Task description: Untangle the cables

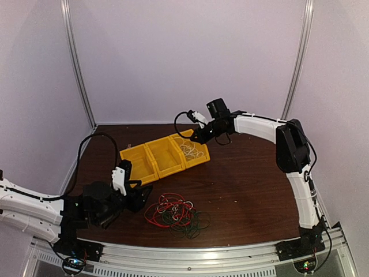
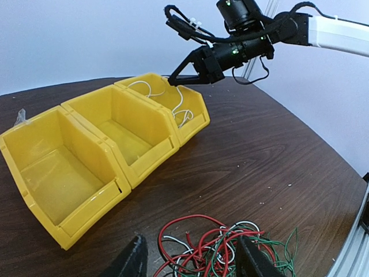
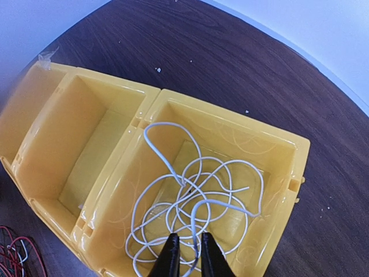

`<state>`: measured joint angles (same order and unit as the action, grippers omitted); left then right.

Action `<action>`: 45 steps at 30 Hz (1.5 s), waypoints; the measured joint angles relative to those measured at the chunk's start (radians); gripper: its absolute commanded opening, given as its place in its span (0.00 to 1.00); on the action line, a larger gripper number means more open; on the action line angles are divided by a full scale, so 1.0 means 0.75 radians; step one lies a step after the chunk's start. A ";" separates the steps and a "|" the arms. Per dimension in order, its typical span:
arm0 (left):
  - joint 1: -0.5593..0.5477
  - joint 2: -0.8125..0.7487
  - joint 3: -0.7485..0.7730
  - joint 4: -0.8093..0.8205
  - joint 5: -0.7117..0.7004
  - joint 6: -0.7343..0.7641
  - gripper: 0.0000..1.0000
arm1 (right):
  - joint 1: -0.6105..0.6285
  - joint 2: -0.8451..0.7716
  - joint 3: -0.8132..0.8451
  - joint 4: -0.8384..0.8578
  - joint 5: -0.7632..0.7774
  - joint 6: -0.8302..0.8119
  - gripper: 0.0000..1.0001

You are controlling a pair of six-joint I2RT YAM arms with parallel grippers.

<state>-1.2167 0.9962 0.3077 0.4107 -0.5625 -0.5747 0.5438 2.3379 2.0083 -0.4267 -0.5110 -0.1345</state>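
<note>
At the far side of the table, the right gripper hung over the end bin of a row of three yellow bins. One white cable lay in loose coils on that bin's floor. The gripper's fingers stood nearly together with only a slit between them. A strand ran close by the tips, and I could not tell whether it was pinched or free. I saw nothing in the other two bins.

Near the front edge, the tangle of red, white and dark green cables lay on the wood, well apart from the bins. The left gripper hovered beside it, fingers spread wide and gripping nothing.

To my eye the step in hand was dropping off one freed cable. The next move would call for the right arm to lift clear. One gripper would then take a single strand at the heap's edge while the other pinned the rest.

The right wrist view best showed the white coil inside its bin. The left wrist view showed the spread fingers in the air, short of the heap, and it gave the right gripper in profile.
</note>
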 measured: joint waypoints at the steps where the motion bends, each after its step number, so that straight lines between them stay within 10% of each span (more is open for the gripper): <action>1: 0.000 0.004 0.000 0.001 0.000 0.001 0.54 | 0.000 0.000 0.001 -0.005 0.003 0.005 0.21; 16: 0.000 0.072 0.001 -0.028 -0.015 -0.051 0.63 | 0.000 -0.393 -0.285 -0.024 0.085 -0.004 0.39; 29: 0.000 0.273 0.120 -0.065 0.005 -0.047 0.63 | 0.010 -0.863 -0.843 -0.003 -0.103 -0.168 0.26; 45: 0.164 0.638 0.244 -0.041 0.448 -0.120 0.50 | 0.208 -0.776 -1.145 -0.024 -0.282 -0.230 0.22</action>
<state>-1.0935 1.4746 0.4904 0.3801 -0.2268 -0.6647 0.6994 1.7557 1.1496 -0.4450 -0.7227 -0.3069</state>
